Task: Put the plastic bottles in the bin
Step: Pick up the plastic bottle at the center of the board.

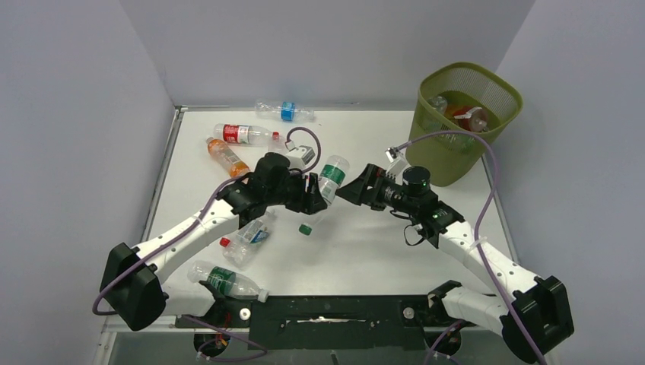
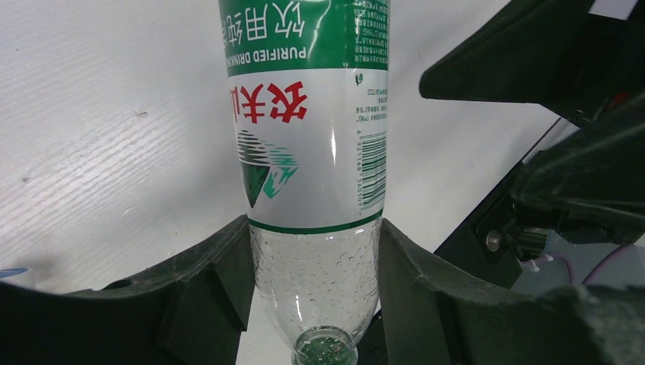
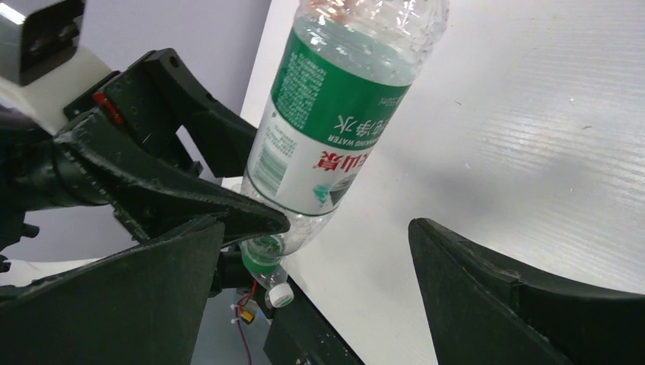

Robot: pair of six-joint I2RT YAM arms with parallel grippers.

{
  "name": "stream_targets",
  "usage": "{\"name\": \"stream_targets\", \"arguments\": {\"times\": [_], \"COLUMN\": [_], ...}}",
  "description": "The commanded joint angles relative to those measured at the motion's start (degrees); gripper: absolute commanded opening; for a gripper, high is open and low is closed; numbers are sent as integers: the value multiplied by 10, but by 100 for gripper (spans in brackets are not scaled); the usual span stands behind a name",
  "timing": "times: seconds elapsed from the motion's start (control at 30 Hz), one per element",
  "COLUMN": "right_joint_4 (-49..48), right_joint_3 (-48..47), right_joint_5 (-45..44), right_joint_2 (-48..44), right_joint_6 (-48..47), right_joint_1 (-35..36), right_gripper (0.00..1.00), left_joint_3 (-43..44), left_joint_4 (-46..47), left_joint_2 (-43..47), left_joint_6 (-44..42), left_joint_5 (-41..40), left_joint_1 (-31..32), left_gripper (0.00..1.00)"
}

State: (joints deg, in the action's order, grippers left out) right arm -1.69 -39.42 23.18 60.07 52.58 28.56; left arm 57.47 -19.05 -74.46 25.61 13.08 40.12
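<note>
Two left fingers (image 1: pixel 311 193) pinch the green-labelled bottle (image 1: pixel 332 176) from both sides, on the clear shoulder just below its label. In the left wrist view the capped mouth points back toward the camera and the body stretches away from it. The bottle hangs tilted above the white surface (image 1: pixel 380 243), base raised toward the far right, its shadow lying apart from it.

Facing it, the right fingers (image 1: pixel 353 188) stand spread wide with nothing between them. The bottle is just ahead of them, and its neck end sits close beside one finger in the right wrist view; I cannot tell whether they touch.

A green cap (image 1: pixel 305 229) sits on the neck of the held bottle. By the left forearm lies a crushed red-capped bottle (image 1: pixel 247 237), and near the arm bases a second green-labelled one (image 1: pixel 226 280).

Farther out to the left lie an orange bottle (image 1: pixel 227 157), a red-labelled bottle (image 1: pixel 245 134) and, at the far edge, a blue-labelled bottle (image 1: pixel 287 111). The bin (image 1: pixel 449 160) stands at the far right, well apart from the held bottle, with some bottles inside (image 1: pixel 465 116).
</note>
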Motion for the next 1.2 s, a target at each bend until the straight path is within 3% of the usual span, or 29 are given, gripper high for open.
{"name": "stream_targets", "arguments": {"times": [0.0,0.87,1.17], "right_joint_4": [-41,-124,-122], "right_joint_3": [-28,-45,-42], "right_joint_5": [-1,40,56], "right_joint_2": [15,89,93], "right_joint_6": [-3,13,11], "right_joint_1": [-3,-42,-71], "right_gripper": [98,100,94], "left_joint_3": [2,4,6], "left_joint_4": [40,39,42], "left_joint_2": [30,40,40], "left_joint_6": [13,38,42], "left_joint_5": [-3,-9,-10], "left_joint_1": [13,67,80], "left_gripper": [51,51,51]}}
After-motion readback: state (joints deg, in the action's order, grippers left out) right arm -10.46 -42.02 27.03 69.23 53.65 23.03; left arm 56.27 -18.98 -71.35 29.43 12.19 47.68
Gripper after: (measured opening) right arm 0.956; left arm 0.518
